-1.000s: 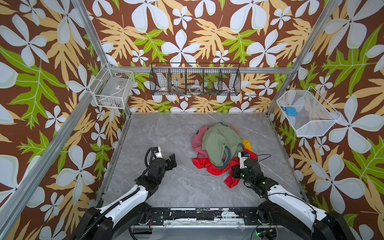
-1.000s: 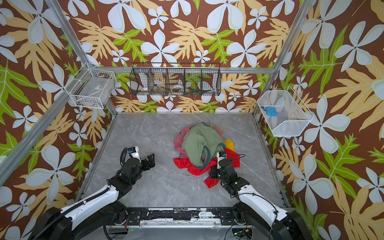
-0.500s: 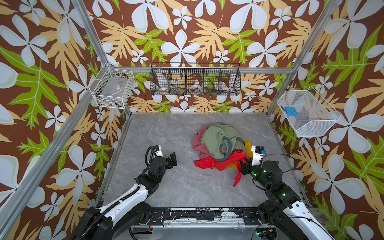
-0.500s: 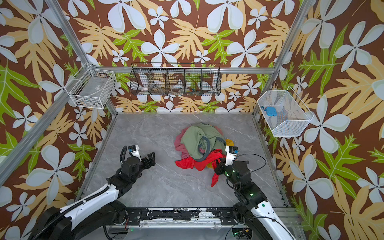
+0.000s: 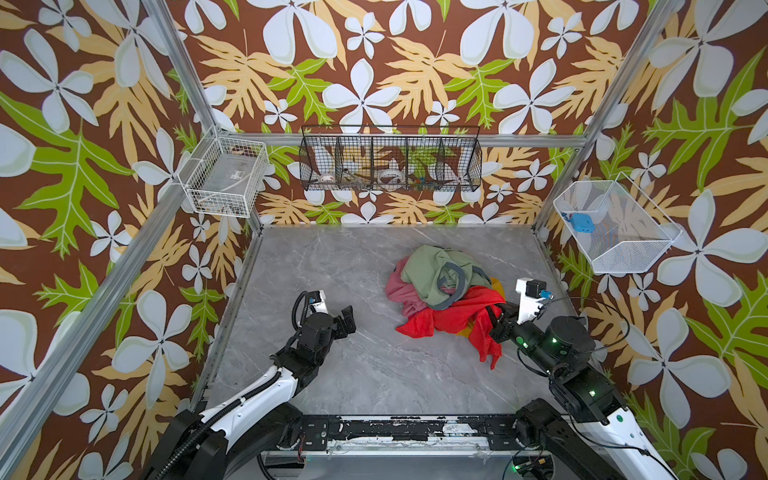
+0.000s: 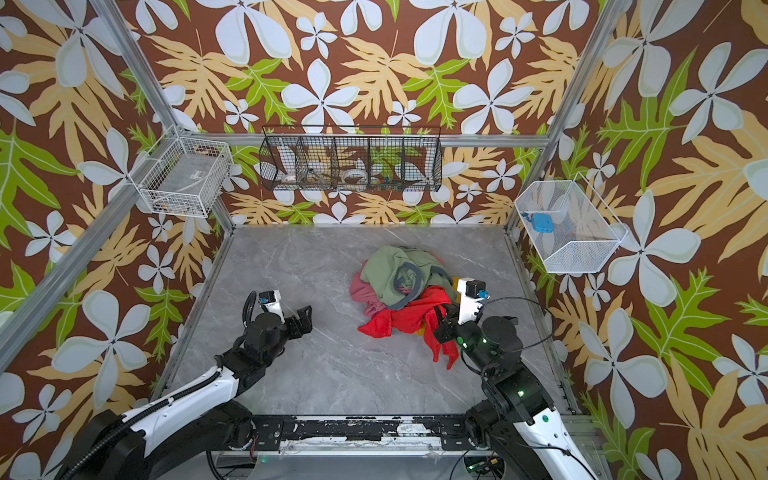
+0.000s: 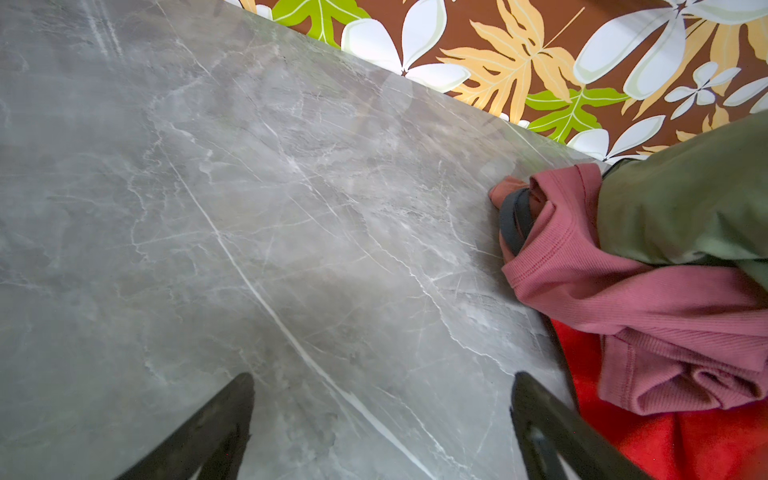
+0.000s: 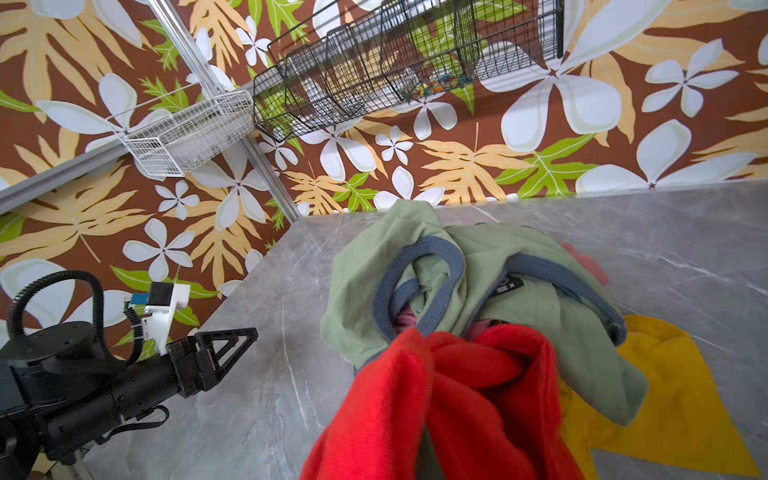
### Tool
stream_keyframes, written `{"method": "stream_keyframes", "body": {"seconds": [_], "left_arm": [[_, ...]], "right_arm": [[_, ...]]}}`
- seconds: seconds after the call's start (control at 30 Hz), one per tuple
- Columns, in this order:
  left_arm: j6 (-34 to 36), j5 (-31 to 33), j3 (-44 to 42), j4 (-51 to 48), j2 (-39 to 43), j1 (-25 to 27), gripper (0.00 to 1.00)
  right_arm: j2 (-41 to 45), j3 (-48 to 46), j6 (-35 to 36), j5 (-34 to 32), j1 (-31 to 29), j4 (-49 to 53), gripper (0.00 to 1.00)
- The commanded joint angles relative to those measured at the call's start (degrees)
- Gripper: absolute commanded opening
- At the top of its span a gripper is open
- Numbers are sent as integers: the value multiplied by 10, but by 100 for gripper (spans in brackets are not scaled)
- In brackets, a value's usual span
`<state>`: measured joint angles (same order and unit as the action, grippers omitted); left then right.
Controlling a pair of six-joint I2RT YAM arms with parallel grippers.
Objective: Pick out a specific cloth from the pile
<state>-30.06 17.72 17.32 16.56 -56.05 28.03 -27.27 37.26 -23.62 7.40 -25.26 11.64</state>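
The pile [image 5: 436, 276] [image 6: 390, 274] lies right of the table's middle, with a sage green garment on top, a dusty pink one [image 7: 602, 291] at its left and a mustard yellow one [image 8: 665, 374] at its right. The cloth [image 5: 453, 318] [image 6: 405, 318] [image 8: 449, 395], bright red, stretches from under the pile's near side. My right gripper [image 5: 496, 322] [image 6: 440, 326] is shut on the cloth above the table, and a red tail hangs below it. My left gripper [image 5: 347, 322] [image 6: 305, 320] [image 7: 384, 380] is open over bare table, left of the pile and apart from it.
The grey marble table [image 5: 353, 374] is walled on three sides. A black wire basket [image 5: 390, 166] hangs on the back wall. A white wire basket [image 5: 224, 178] sits at the left corner. Another white wire basket [image 5: 611, 228] holds a blue thing on the right wall.
My right gripper has risen and drawn back toward the right with the red cloth, pulling it out from under the pile. The left arm has barely moved.
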Motion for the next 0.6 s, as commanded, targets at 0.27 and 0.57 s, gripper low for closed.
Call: {"method": "stream_keyframes", "body": {"seconds": [0.27, 0.57], "left_arm": [[10, -2, 14, 10, -22, 11, 97], [24, -12, 37, 28, -67, 35, 97]], "right_arm": [[1, 60, 56, 84, 0, -80, 0], [0, 41, 48, 93, 0, -91, 0]]}}
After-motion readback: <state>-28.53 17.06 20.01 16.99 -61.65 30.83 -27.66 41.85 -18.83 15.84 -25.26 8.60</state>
